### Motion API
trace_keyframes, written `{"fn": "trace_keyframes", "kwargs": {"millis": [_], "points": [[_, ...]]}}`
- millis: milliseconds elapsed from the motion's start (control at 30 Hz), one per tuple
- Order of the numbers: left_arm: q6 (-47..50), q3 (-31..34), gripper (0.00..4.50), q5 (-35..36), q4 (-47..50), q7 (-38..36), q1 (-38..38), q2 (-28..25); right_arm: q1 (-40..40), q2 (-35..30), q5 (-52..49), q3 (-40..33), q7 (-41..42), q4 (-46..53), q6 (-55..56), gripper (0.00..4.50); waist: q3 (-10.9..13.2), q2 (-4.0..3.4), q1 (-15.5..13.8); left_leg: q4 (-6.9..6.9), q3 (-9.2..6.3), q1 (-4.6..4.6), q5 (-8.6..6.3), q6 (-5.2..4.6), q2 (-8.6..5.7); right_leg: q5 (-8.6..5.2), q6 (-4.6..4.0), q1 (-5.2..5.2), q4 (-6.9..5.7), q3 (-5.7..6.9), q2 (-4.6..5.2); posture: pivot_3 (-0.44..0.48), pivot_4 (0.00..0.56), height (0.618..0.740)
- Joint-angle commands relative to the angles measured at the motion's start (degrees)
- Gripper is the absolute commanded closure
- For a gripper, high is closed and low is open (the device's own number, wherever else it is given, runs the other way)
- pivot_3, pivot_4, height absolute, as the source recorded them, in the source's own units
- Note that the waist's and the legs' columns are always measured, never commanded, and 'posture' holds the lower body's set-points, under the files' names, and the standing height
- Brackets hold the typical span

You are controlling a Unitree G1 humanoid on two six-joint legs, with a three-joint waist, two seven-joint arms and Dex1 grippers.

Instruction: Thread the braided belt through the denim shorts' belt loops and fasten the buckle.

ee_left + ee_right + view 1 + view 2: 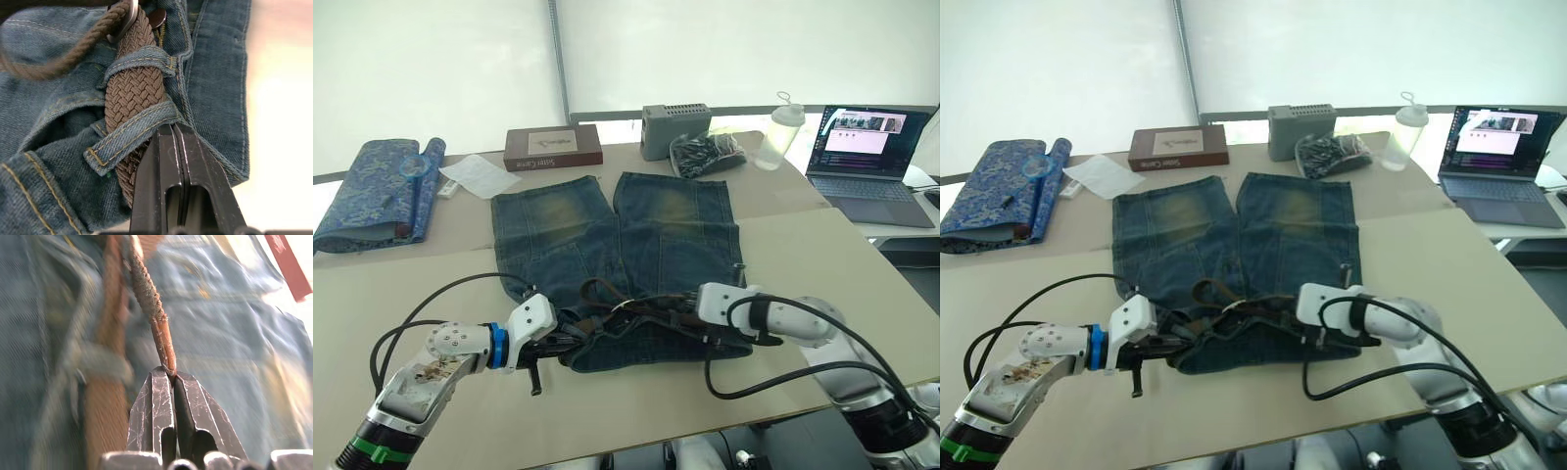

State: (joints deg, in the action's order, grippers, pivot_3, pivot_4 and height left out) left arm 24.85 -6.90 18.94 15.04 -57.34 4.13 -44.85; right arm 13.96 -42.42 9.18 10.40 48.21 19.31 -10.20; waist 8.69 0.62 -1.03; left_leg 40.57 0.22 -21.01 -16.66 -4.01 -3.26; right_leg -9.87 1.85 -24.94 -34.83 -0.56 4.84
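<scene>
Threading apparently done. Denim shorts (607,264) spread flat on the table (822,264), waistband nearest the robot. Braided belt (132,88) already passed under two belt loops (142,58) at the left end of the waistband, buckle (128,14) just beyond them. Left gripper (173,132) clenched at the waistband edge beside the belt; held fabric not certain. Right gripper (168,374) clamped on the belt's tapered tip. Remaining, by judgement: fastening.
</scene>
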Motion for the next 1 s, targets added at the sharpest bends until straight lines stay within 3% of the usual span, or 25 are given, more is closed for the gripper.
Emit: {"fn": "trace_keyframes", "kwargs": {"millis": [33, 233, 333, 600, 767, 867, 1000], "points": [[0.00, -2.56, 4.46, -7.19, -9.23, 3.76, -1.20, -0.70, -1.91, -3.57, -0.65, -7.05, -1.34, 0.38, 0.94, 4.50, -0.09, -0.15, -0.07, 0.00, 0.01, 0.02, 0.00, 0.00, 0.00, -0.01, 0.00, 0.01, -0.02, 0.00, 0.00, 0.000, 0.150, 0.740], [-2.65, -3.02, 4.46, -8.16, -11.44, 3.99, -1.41, -0.77, -7.07, -6.51, 0.49, -16.80, -5.59, 2.15, -1.88, 4.50, -0.20, -0.33, 0.31, -0.67, 0.06, 0.91, 0.00, 0.00, 0.00, -0.32, 0.16, 0.75, 0.03, -0.07, 0.12, 0.000, 0.150, 0.740], [-3.76, -3.49, 4.46, -8.70, -12.47, 4.22, -1.11, -0.58, -9.60, -5.85, 2.04, -22.38, -9.29, 5.48, -4.82, 4.50, -0.26, -0.43, 0.29, -0.78, 0.05, 0.93, 0.00, 0.01, 0.01, -0.45, 0.11, 0.68, -0.03, -0.06, 0.12, 0.000, 0.150, 0.740], [-6.38, -4.48, 4.46, -9.96, -15.18, 4.16, -0.43, -0.76, -13.20, -6.45, 5.03, -26.75, -13.49, 8.36, -5.64, 4.50, -0.39, -0.65, 0.21, -0.80, 0.02, 0.93, 0.00, 0.02, 0.04, -0.50, 0.27, 0.70, -0.04, -0.01, 0.12, 0.000, 0.150, 0.740], [-8.27, -4.88, 4.46, -10.61, -16.81, 4.31, 0.56, -1.15, -19.86, -8.74, -0.16, -30.29, -7.86, 8.63, 2.69, 4.50, -0.38, -0.64, 0.12, -0.80, 0.03, 0.87, 0.00, 0.01, 0.03, -0.59, 0.17, 0.71, -0.02, 0.01, 0.21, 0.000, 0.150, 0.740], [-10.45, -4.28, 4.46, -10.50, -17.92, 4.07, 1.37, -1.34, -27.10, -11.35, -1.01, -28.06, -3.14, 6.58, 14.25, 4.50, -0.38, -0.63, 0.30, -0.82, 0.02, 0.90, -0.01, 0.03, 0.13, -0.68, 0.19, 0.78, -0.01, -0.02, 0.31, 0.000, 0.150, 0.740], [-14.06, -1.37, 4.46, -7.41, -17.16, 2.40, 1.29, -0.82, -28.67, -12.50, 0.15, -24.68, -2.97, -0.13, 24.33, 4.50, -0.36, -0.62, 0.91, -0.90, 0.07, 0.86, -0.08, 0.15, 0.20, -0.74, 0.13, 0.81, -0.03, -0.03, 0.33, 0.000, 0.150, 0.740]]}}
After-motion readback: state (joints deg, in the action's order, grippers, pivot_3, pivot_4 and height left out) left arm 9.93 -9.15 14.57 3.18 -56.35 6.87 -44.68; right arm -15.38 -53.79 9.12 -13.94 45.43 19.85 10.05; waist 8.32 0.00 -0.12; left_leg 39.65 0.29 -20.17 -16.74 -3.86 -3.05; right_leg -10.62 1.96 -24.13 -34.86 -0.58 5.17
